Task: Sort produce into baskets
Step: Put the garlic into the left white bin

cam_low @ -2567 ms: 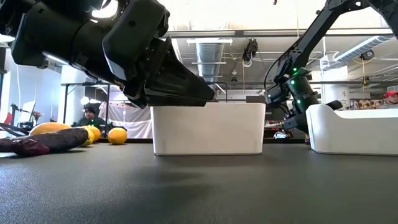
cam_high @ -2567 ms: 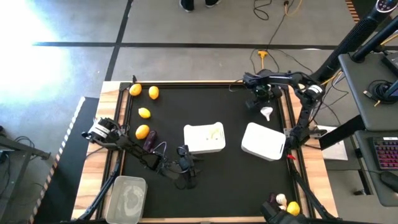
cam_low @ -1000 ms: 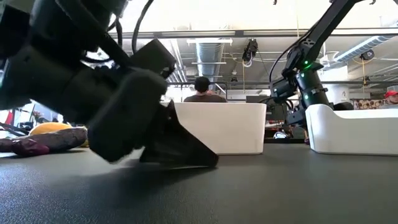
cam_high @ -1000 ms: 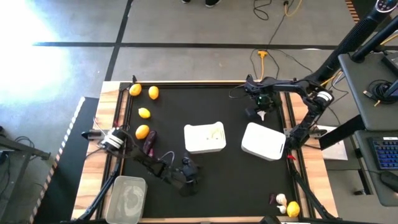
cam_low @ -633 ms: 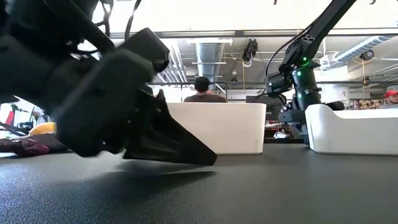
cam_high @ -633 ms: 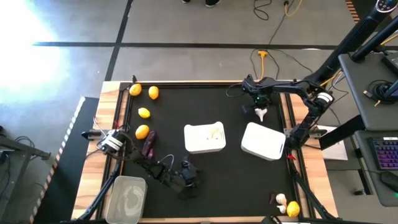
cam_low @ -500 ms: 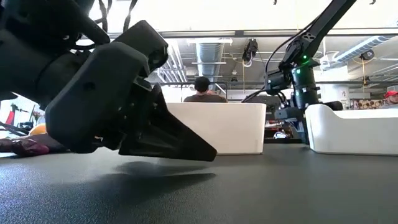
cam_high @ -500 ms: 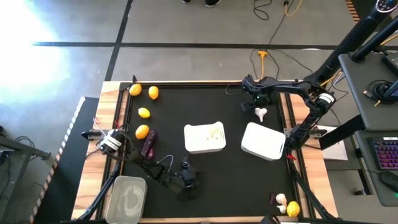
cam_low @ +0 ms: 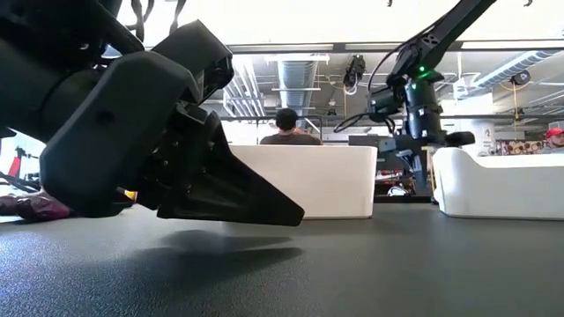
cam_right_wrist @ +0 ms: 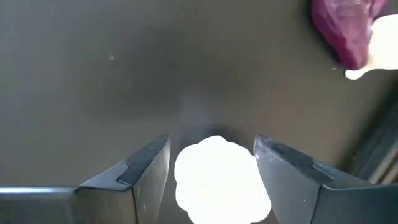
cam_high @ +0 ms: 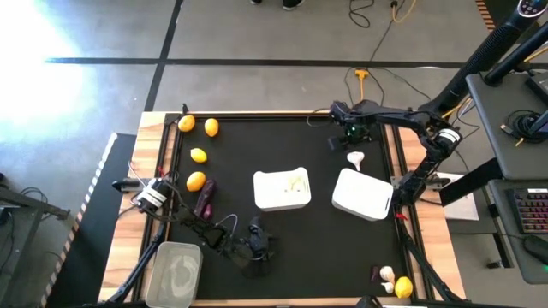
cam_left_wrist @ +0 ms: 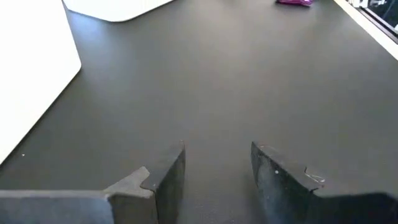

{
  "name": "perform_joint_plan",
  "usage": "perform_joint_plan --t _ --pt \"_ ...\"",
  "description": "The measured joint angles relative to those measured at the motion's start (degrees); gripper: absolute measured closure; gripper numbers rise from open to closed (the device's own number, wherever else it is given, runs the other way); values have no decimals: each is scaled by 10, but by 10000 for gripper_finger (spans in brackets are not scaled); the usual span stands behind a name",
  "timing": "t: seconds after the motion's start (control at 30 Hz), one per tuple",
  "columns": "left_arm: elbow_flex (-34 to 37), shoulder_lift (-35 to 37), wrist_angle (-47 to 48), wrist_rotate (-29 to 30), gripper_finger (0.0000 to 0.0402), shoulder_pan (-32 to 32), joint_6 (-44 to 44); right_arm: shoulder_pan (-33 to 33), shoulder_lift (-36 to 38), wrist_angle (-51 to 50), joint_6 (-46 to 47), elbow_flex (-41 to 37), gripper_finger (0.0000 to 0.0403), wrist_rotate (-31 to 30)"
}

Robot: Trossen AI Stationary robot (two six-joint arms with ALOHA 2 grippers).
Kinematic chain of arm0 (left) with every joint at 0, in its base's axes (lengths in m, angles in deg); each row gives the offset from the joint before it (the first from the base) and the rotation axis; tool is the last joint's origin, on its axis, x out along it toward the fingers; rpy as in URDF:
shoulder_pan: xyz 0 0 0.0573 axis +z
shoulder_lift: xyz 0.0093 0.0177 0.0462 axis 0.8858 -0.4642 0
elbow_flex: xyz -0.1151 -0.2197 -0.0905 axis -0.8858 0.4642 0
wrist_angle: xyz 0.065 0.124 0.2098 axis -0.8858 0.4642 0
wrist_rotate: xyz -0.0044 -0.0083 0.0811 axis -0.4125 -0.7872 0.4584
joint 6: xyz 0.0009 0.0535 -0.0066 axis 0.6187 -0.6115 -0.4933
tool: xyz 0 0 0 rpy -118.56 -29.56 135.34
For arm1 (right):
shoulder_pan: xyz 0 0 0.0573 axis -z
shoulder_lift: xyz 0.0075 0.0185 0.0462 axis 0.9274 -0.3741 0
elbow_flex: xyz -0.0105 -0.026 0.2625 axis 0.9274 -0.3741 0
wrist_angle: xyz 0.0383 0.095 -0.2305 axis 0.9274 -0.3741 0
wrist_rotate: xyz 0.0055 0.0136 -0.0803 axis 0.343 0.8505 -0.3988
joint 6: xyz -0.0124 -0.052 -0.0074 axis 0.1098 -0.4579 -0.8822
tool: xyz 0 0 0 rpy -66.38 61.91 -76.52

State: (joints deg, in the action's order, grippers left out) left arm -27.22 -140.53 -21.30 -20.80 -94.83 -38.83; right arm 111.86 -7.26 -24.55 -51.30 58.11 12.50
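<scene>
My right gripper [cam_high: 352, 145] is at the far right of the table, shut on a white garlic-like bulb [cam_high: 354, 158] that is clear of the mat. My left gripper [cam_high: 267, 246] is open and empty, low over the mat near the front edge; it also shows in the left wrist view [cam_left_wrist: 217, 165]. Two white trays [cam_high: 281, 190] [cam_high: 362, 193] stand mid-table and a clear tub [cam_high: 175, 272] stands at the near left. Several yellow fruits [cam_high: 199, 155] and a purple vegetable [cam_high: 205, 195] lie on the mat at the left. My right gripper pinches the bulb's two sides [cam_right_wrist: 183, 177] between its two fingers [cam_right_wrist: 149, 168]. The fingers slant down toward the table's near edge. The bulb is lifted clear, and its blurred shadow lies on the mat beyond it.
A white bulb [cam_high: 387, 274], a yellow fruit [cam_high: 403, 287] and a purple piece [cam_high: 377, 274] lie at the near right corner. Open mat lies between my left gripper and the trays. A person [cam_low: 285, 123] shows beyond the table.
My right gripper has risen and gone a little toward the table's left edge, and the bulb has gone with it between the fingers. My left gripper has shifted a little toward the near edge, staying low over the mat.
</scene>
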Motion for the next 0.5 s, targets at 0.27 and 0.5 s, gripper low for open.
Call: perform_joint_plan --t 0.27,0.5 --pt "0 0 0 0 235 0 0 -7 0 -113 0 32 101 3" --pt "0 -1 -1 0 235 0 0 -12 1 -99 5 -16 36 9"
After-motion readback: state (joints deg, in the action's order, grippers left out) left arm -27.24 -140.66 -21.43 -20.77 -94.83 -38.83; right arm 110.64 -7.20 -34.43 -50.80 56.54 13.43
